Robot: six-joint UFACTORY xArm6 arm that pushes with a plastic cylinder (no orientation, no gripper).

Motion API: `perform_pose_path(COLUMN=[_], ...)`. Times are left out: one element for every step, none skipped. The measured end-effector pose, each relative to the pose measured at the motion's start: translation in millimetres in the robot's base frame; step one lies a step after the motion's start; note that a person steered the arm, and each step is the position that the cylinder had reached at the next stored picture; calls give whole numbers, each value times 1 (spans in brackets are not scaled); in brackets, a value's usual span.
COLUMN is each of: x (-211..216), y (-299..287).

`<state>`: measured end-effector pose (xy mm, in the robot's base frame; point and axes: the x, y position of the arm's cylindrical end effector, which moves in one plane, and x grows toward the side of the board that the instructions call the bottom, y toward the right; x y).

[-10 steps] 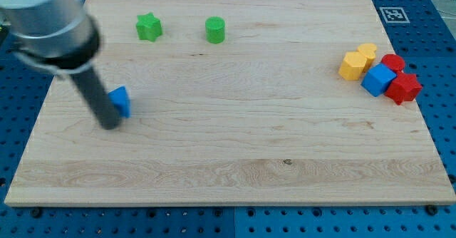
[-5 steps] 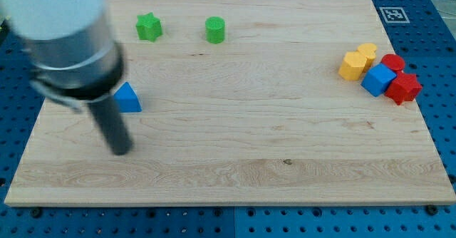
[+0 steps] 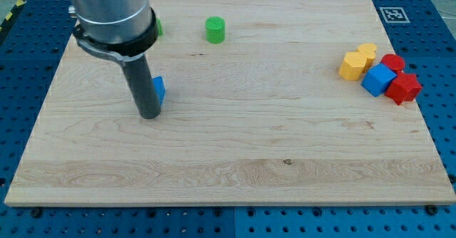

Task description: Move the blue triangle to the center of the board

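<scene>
The blue triangle (image 3: 159,90) lies on the wooden board (image 3: 235,145), left of the board's middle. The rod covers most of it; only its right edge shows. My tip (image 3: 149,114) rests on the board right at the triangle's left and lower side, touching it or nearly so.
A green cylinder (image 3: 215,29) stands near the top edge. A green block (image 3: 157,28) peeks out behind the arm's body. At the right edge sits a cluster: two yellow blocks (image 3: 352,65), a blue cube (image 3: 377,79), a red cylinder (image 3: 392,62) and a red block (image 3: 404,88).
My tip has swung from below and left of the triangle to its left side. The blue triangle has shifted to the right, toward the board's middle.
</scene>
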<state>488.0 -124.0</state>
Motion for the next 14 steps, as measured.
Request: perform_pose_path(x=[14,7,-31,-49,-49,-49,-32,1,11,-9,-43,-48,-34,-37], y=[-41,-82,-60,-2,58,50,7,15,45,66,75,80,69,80])
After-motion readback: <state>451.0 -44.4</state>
